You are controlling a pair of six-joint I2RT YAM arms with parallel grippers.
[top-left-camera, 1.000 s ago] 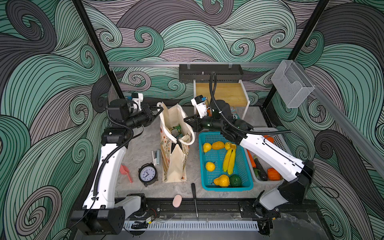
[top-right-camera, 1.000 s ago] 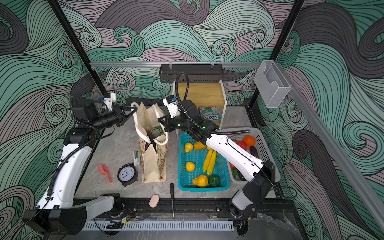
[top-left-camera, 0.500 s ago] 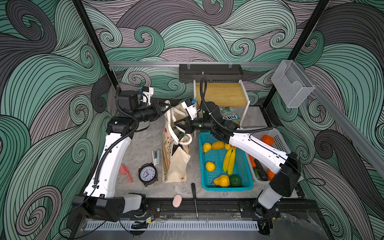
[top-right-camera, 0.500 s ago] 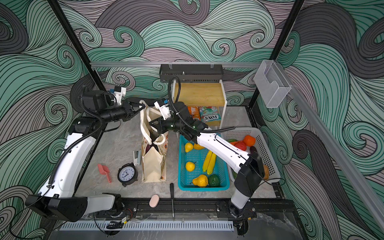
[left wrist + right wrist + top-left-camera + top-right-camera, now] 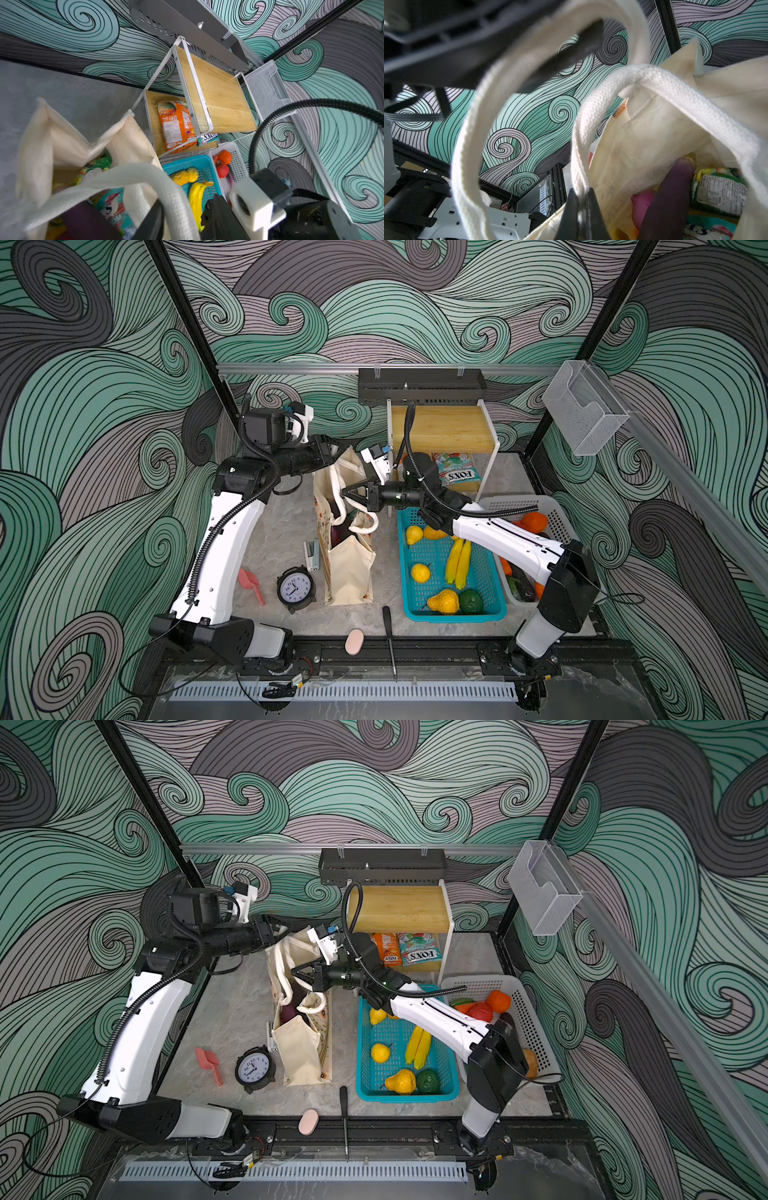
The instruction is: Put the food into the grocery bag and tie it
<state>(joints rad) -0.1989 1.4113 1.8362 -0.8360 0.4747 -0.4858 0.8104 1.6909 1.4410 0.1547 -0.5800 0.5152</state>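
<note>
Grocery bag (image 5: 347, 568) upright on worktop (image 5: 282, 531) just beside teal basket (image 5: 453, 616), food (image 5: 720, 187) inside, right tool (image 5: 345, 494) clenched on one white strap (image 5: 591, 124), left tool (image 5: 338, 447) released around the other, likely positioning both for tying.

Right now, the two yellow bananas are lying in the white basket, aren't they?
Not quite. The bananas are yellow and there are two of them, but they lie in the teal basket, not in the white basket beside it. Both top views show this.
</note>
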